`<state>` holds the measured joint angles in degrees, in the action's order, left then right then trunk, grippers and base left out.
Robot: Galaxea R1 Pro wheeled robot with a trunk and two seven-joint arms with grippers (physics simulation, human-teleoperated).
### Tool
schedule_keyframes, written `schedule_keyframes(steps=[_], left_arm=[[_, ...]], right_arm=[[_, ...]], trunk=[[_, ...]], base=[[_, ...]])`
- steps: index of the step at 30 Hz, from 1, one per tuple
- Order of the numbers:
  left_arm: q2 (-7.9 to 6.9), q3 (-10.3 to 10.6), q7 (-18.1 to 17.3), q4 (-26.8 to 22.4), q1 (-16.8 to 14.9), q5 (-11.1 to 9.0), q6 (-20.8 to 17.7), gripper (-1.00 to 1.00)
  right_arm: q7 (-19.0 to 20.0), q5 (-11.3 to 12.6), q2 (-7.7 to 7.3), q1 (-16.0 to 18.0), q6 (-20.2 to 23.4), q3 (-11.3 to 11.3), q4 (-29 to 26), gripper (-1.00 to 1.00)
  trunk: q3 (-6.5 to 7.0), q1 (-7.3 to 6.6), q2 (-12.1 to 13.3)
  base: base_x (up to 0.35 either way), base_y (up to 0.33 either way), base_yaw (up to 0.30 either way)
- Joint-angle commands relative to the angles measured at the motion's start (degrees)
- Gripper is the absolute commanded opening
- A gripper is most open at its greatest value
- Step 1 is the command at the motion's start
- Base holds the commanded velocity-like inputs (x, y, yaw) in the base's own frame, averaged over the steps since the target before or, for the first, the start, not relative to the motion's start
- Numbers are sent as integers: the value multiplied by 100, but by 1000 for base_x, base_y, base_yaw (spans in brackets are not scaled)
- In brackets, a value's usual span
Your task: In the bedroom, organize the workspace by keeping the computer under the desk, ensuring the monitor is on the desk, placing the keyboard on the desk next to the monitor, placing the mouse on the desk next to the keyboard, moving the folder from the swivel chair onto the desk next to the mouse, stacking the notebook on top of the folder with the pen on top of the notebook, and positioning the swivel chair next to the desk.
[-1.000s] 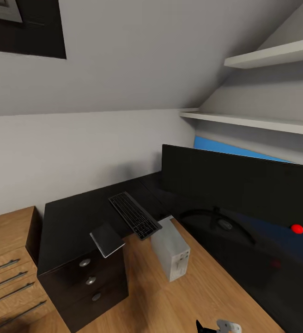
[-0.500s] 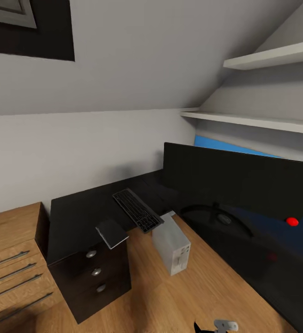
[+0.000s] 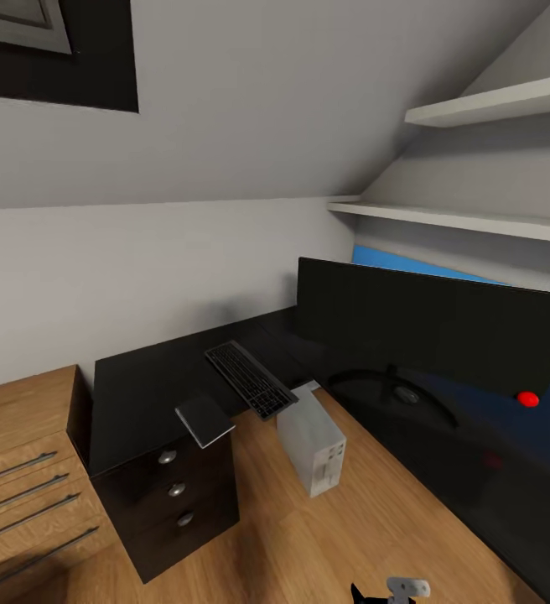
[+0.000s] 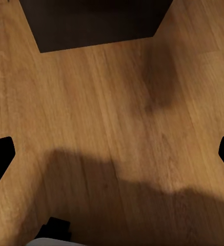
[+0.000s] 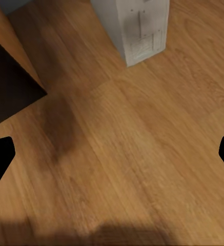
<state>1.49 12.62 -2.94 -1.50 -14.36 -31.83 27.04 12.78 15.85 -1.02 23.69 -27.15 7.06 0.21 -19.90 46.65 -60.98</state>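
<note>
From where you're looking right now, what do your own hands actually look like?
Little of them shows. In each wrist view the gripper's fingertips are flat black wedges at the picture's edges: the left gripper and the right gripper. Low in the head view sits a small light grey part with a black piece beside it. No cables or markings are visible.

The black L-shaped worktop (image 3: 141, 382) runs along the wall and turns toward the right. On its left wing the keyboard (image 3: 250, 379) lies flat near the inner edge, and the dark grey notebook (image 3: 204, 419) sits at the front corner above the drawers, jutting over the edge. On the right wing the monitor (image 3: 426, 323) stands on its curved stand. The wooden floor (image 3: 376, 520) carries the light grey computer (image 3: 310, 450), standing upright in the worktop's inner angle.
</note>
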Motion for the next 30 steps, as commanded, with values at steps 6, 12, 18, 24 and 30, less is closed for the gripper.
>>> schedule_keyframes(steps=[6, 12, 18, 24, 30], left_arm=[[1, 30, -31, 9, -5, -60, 20, 100], [-5, 30, -31, 9, -5, -60, 20, 100], [-13, 28, -31, 9, -5, -60, 20, 100], [-16, 29, -31, 9, -5, -60, 20, 100], [17, 47, -33, -17, -5, -49, 54, 100]], right_arm=[[13, 59, -38, 10, 84, 42, -363, 100], [-65, 58, -202, 13, 1190, 31, -1631, 100], [-268, 68, -421, 13, 2662, -12, -3131, 100], [-714, 72, -505, 13, 3887, -26, -4753, 100], [-1308, 41, -516, -4, 4310, -57, -5708, 100]], trunk=[[-7, 0, -4], [-7, 0, -4], [-7, 0, -4], [-7, 0, -4], [-6, 0, -4]], base=[[-2, 1, 0], [0, 0, 0], [0, 0, 0], [0, 0, 0], [0, 0, 0]])
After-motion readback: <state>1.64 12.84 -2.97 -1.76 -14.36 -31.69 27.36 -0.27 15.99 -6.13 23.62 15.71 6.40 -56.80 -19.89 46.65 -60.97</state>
